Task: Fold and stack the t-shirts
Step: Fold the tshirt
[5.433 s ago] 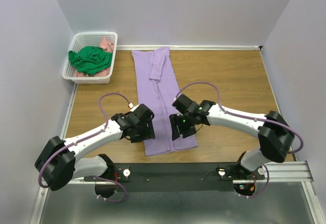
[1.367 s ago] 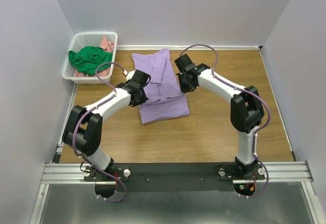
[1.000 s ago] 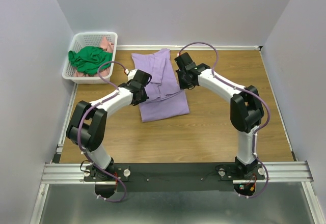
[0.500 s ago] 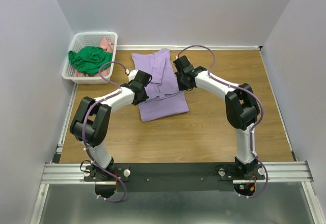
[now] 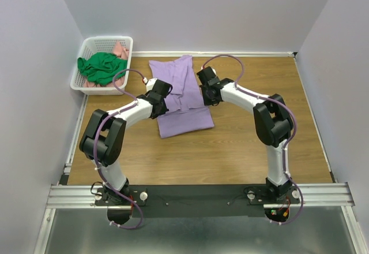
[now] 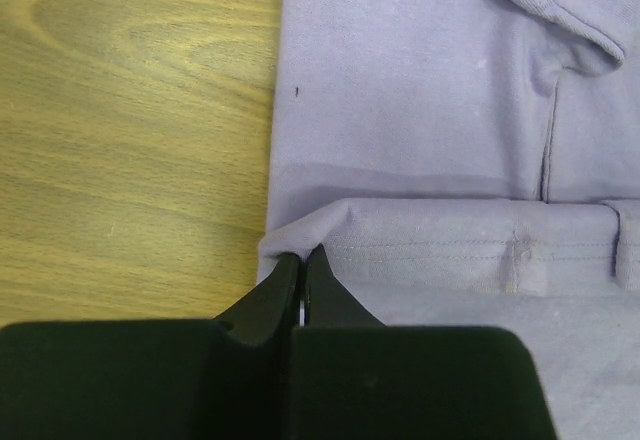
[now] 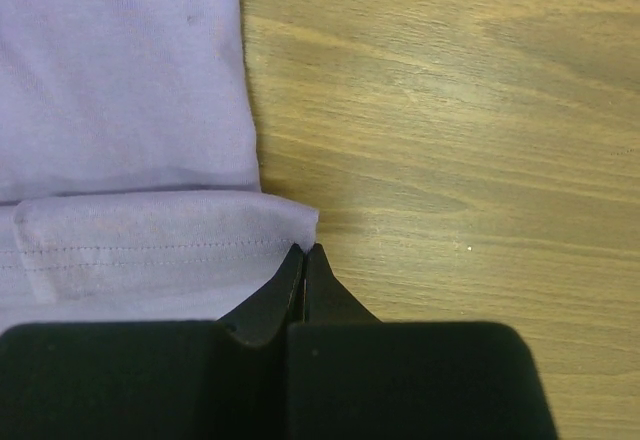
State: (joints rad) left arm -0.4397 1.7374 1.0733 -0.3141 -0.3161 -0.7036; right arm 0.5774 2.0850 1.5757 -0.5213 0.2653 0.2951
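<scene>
Evidently, the lavender t-shirt (image 5: 184, 121) is laid on the wooden table (image 5: 242, 150) and doubled over, with its stitched hem (image 6: 450, 250) lying across the body of the shirt. The left gripper (image 6: 302, 260) is closed on the hem's left corner and the right gripper (image 7: 303, 257) on its right corner. In both wrist views a little cloth is seen pinched between the tips, low against the layer beneath.

For the fold to be finished well, the two corners should be set down level with each other, so that the hem lies square and the side edges are matched. The cloth should be kept lightly taut between the arms. The jaws should be parted only once the hem is resting flat, and then drawn straight off so that the fold is not dragged.

Only in the top view is the whole garment seen, slightly askew, along with the white lattice basket (image 5: 99, 90) at the far left, well apart, in which a green t-shirt (image 5: 101, 66) and a salmon-pink t-shirt (image 5: 120, 51) are held. Only in the wrist views is the pinch itself shown. A folded sleeve (image 6: 555, 5) beyond the hem is shown in the left one, and bare wood just beside the corner in the right.
</scene>
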